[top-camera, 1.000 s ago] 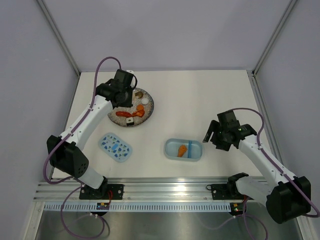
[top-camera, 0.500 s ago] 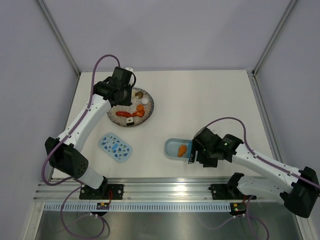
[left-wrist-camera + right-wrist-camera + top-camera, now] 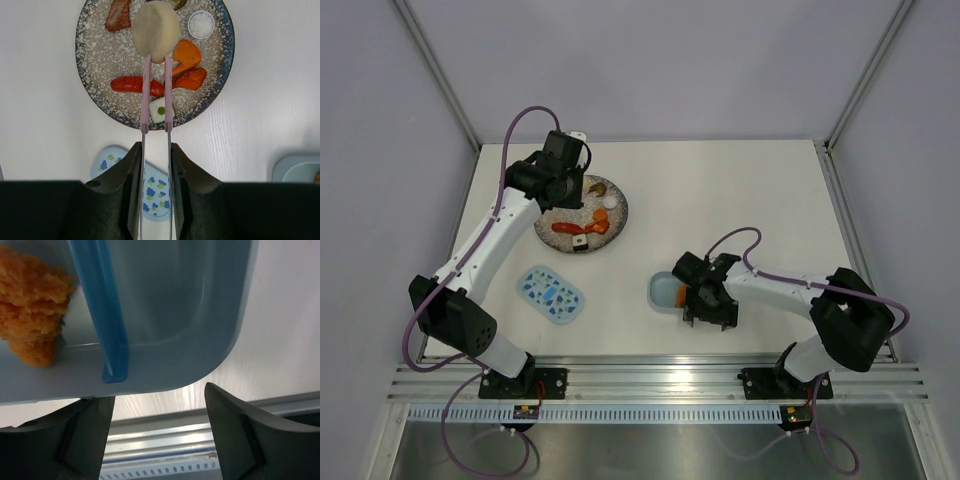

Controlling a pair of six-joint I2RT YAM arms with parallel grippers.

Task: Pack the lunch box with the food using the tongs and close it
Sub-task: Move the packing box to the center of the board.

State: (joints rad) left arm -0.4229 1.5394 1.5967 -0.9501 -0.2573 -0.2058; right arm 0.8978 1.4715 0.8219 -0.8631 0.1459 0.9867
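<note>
**Tongs pinch food, box awaits**

The left end effector (image 3: 155, 147), closed on the tongs (image 3: 145, 95), squeezes them around a round beige piece (image 3: 156, 30) above the plate (image 3: 95, 75), far-left of the lunch box (image 3: 661, 295), likely to carry it over. The box sits on the bench (image 3: 260, 100) with an orange piece (image 3: 32, 315) in one compartment. The right end effector (image 3: 159, 400) gapes wide at the box's near rim, probably to steady it; contact unclear.

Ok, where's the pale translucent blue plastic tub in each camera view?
Top external: pale translucent blue plastic tub sits right of centre, towards the near edge, half hidden.
Left wrist: tub in the bottom right corner, cut off by the frame.
Right wrist: tub fills the upper frame.
Shared landmark: the orange food piece inside it.
</note>
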